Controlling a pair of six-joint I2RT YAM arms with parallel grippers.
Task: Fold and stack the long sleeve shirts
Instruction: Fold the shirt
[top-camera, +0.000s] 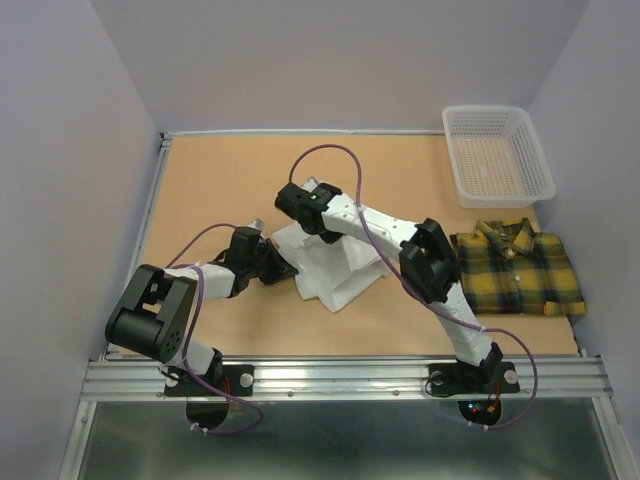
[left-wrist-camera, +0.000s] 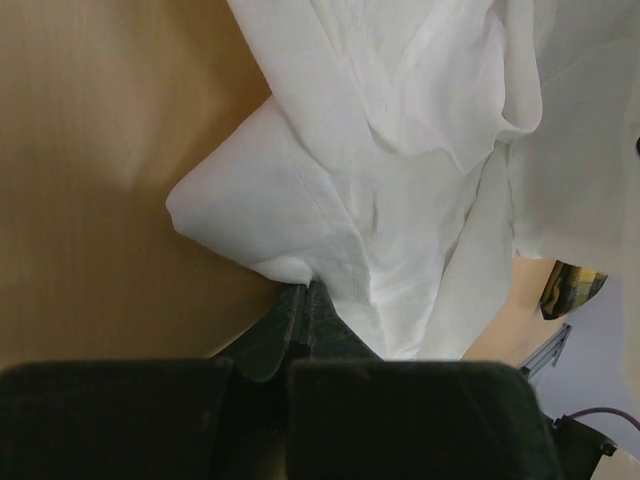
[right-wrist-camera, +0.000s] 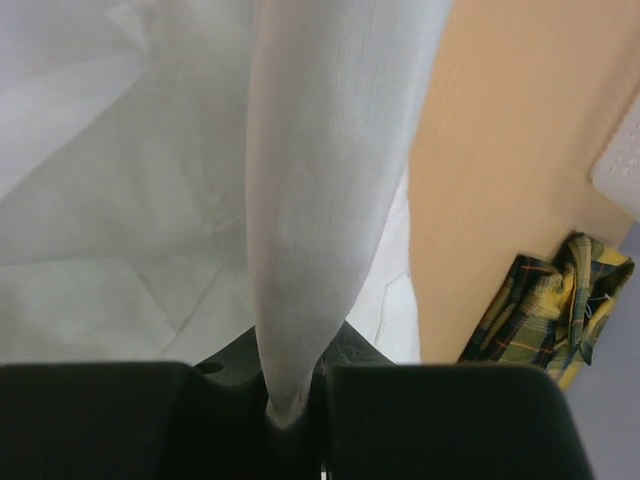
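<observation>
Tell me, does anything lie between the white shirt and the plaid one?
Nothing visible on the table: only bare wood lies between the white shirt and the plaid shirt, though the right arm reaches over that gap. The basket sits farther back, out of the way.

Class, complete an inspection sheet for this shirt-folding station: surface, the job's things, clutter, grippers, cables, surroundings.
Surface: tan table, flat and dry-looking.
Job's things: white shirt crumpled mid-table; plaid shirt folded flat at the right.
Clutter: white mesh basket in the far right corner, apart from both shirts.
Grippers: left gripper shut on the white shirt's edge; right gripper shut on a strip of the white shirt.
Cables: purple cables looped along both arms.
Surroundings: pale walls on three sides; metal rail at the near edge.
</observation>
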